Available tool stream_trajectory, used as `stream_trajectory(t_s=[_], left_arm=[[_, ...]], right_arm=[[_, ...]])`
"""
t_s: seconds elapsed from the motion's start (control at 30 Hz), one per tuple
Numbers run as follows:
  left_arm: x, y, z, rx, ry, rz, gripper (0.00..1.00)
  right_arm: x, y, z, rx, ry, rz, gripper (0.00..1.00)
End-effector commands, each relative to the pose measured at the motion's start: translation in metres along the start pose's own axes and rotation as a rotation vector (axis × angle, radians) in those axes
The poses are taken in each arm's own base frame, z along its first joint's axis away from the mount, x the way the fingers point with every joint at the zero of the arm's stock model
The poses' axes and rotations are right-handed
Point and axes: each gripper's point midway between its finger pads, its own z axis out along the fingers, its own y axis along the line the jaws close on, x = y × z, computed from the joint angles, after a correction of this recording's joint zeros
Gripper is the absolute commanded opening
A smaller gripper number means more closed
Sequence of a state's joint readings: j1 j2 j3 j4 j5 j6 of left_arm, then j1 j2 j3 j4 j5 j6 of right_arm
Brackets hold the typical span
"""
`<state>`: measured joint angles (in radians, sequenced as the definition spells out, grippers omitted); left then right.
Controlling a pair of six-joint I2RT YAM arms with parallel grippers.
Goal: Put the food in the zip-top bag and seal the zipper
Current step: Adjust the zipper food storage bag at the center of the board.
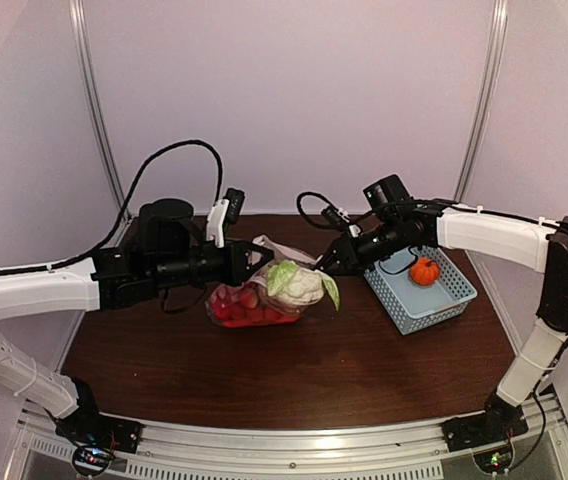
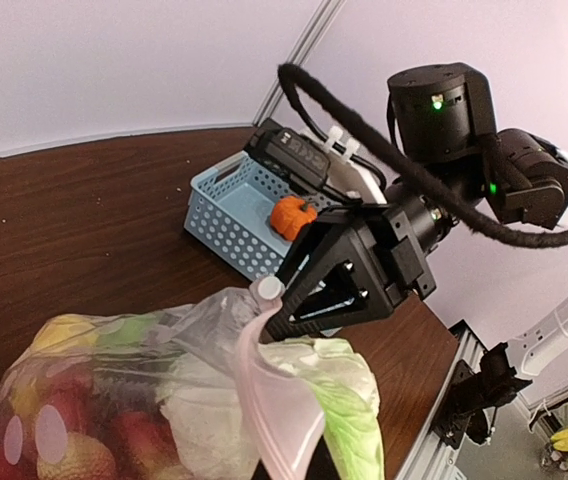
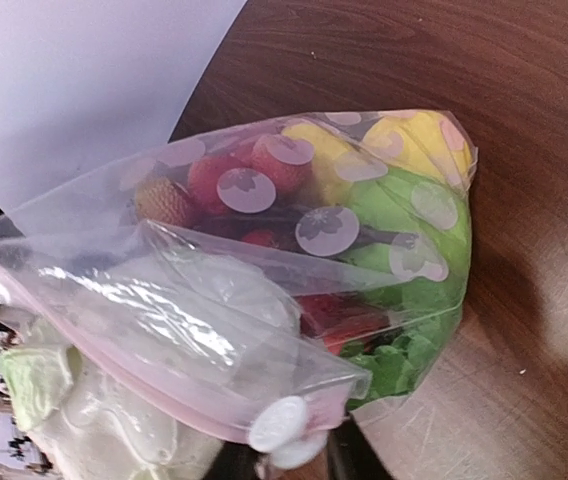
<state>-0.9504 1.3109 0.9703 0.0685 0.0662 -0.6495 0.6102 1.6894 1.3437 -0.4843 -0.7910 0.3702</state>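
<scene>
Because the zip-top bag (image 1: 254, 305) is thin, floppy film stuffed with toy food, it will likely sag and slip rather than keep a shape. I judge the stiffer zipper (image 3: 104, 345) to be the only sound place to take hold. The bag lies at the centre of the overhead frame on the table (image 1: 264, 380), with the pale cabbage (image 1: 302, 285) bulging out of its mouth. From the left of that frame, the left gripper (image 1: 260, 256) has its jaws closed on the bag's upper edge. From the right, the right gripper (image 2: 269, 312) has narrow jaws that seem to pinch the white slider (image 3: 282, 425) at the zipper's end. Right of centre, a small orange pumpkin (image 1: 424, 270) sits in the blue basket (image 1: 444, 300), not yet bagged. The cabbage looks light but bulky, and it may block the seal.
</scene>
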Motion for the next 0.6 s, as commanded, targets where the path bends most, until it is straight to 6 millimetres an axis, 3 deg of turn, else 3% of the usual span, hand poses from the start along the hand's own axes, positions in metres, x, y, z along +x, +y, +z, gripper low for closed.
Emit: stream_trajectory(t_s=[0.0, 0.07, 0.1, 0.2, 0.27, 0.3, 0.33, 0.37, 0.4, 0.43, 0.47, 0.53, 0.57], left_arm=[[-0.03, -0.021, -0.004, 0.063, -0.131, -0.002, 0.0], [-0.028, -0.017, -0.002, 0.041, -0.123, -0.008, 0.0], [-0.026, -0.012, -0.002, 0.01, -0.115, -0.013, 0.0], [-0.013, 0.027, 0.003, -0.227, -0.025, -0.002, 0.0], [0.014, 0.05, 0.018, -0.347, 0.135, 0.086, 0.0], [0.024, 0.059, 0.028, -0.388, 0.211, 0.129, 0.0], [0.038, 0.068, 0.038, -0.414, 0.261, 0.143, 0.0], [0.035, 0.056, 0.045, -0.366, 0.273, 0.115, 0.0], [0.015, 0.018, 0.048, -0.23, 0.213, 0.104, 0.0], [-0.023, -0.029, 0.042, -0.097, 0.049, 0.149, 0.0], [-0.044, -0.046, 0.029, -0.116, -0.078, 0.208, 0.0], [-0.067, -0.019, 0.022, -0.252, -0.161, 0.214, 0.0], [-0.078, -0.007, 0.02, -0.275, -0.154, 0.157, 0.0]], right_arm=[[-0.016, 0.018, -0.001, -0.1, -0.038, 0.016, 0.11], [-0.031, 0.018, -0.015, -0.079, -0.07, 0.001, 0.0], [-0.037, 0.019, -0.023, -0.068, -0.082, -0.012, 0.0], [-0.063, 0.02, -0.062, 0.001, -0.162, -0.062, 0.0], [-0.08, 0.039, -0.091, -0.004, -0.243, -0.131, 0.0], [-0.093, 0.034, -0.101, 0.074, -0.282, -0.181, 0.0], [-0.094, 0.017, -0.099, 0.128, -0.262, -0.152, 0.0], [-0.099, 0.014, -0.098, 0.105, -0.25, -0.124, 0.0], [-0.102, 0.025, -0.099, 0.017, -0.258, -0.104, 0.0], [-0.103, 0.031, -0.1, -0.008, -0.276, -0.098, 0.0], [-0.106, 0.025, -0.101, 0.06, -0.293, -0.122, 0.0], [-0.107, 0.011, -0.095, 0.151, -0.244, -0.166, 0.0], [-0.111, 0.015, -0.098, 0.125, -0.244, -0.156, 0.0]])
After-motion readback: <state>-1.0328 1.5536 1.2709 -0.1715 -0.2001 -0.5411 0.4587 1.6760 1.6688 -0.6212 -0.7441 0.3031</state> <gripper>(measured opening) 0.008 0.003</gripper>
